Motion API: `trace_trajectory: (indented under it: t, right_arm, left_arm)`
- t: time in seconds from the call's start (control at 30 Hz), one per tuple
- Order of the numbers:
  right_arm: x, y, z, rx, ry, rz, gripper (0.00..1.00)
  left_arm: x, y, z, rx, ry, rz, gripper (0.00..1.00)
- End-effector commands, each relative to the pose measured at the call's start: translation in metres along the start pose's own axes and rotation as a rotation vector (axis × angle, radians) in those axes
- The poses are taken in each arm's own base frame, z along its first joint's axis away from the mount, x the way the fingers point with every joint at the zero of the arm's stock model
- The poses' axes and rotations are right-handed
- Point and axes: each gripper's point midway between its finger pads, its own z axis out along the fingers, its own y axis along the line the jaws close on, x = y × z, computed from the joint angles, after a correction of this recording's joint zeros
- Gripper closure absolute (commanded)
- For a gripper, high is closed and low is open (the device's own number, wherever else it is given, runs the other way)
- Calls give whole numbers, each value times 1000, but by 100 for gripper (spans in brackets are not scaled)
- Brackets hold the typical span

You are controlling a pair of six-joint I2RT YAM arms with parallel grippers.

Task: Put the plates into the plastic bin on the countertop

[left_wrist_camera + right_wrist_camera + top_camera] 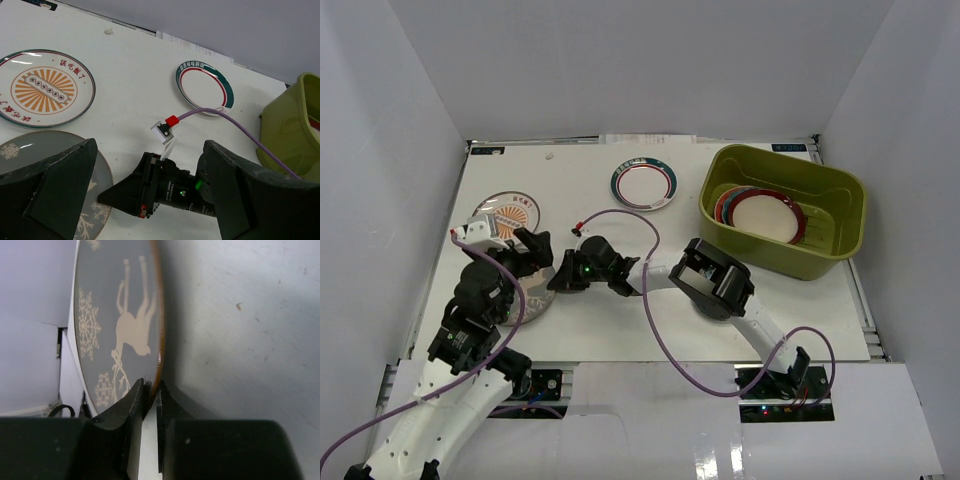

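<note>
White desk (580, 185): your right gripper (150, 387) pinches the rim of the grey round deer-print plate (115, 315); olive-green plastic bin (842, 192) near three o'clock. Left gripper (520, 248) wide, empty.

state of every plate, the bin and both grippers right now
grey reindeer plate: on countertop, rim gripped
orange sunburst plate: on countertop, untouched
green-rimmed plate: on countertop, untouched
olive bin: upright, holds plates
red-rimmed plate: in olive bin, topmost
left gripper: jaws open, empty
right gripper: jaws shut on grey reindeer plate
</note>
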Motion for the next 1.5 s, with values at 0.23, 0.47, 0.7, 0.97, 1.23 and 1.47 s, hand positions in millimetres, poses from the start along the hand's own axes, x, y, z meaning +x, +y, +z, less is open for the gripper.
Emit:
trace_trajectory:
  t: [0.23, 0.47, 0.7, 0.97, 1.23, 1.47]
  right_arm:
    - [-19, 21, -85, 40, -159, -78, 92]
    - [-156, 46, -242, 81, -529, -184, 92]
    - [-250, 9, -455, 243, -881, -134, 92]
    - [-247, -106, -580, 515, -1037, 87, 92]
    - [-232, -159, -592, 648, -1024, 198, 92]
    - [-203, -204, -581, 744, -956, 295, 90]
  left_arm:
    - [1, -5, -1, 37, 7, 3, 2]
    - [-10, -5, -10, 58, -38, -17, 2]
    - [-10, -15, -16, 123, -32, -38, 2]
    - [-1, -35, -23, 221, 21, -97, 2]
    - [40, -63, -8, 302, 238, -103, 2]
    - [56, -72, 8, 284, 296, -175, 2]
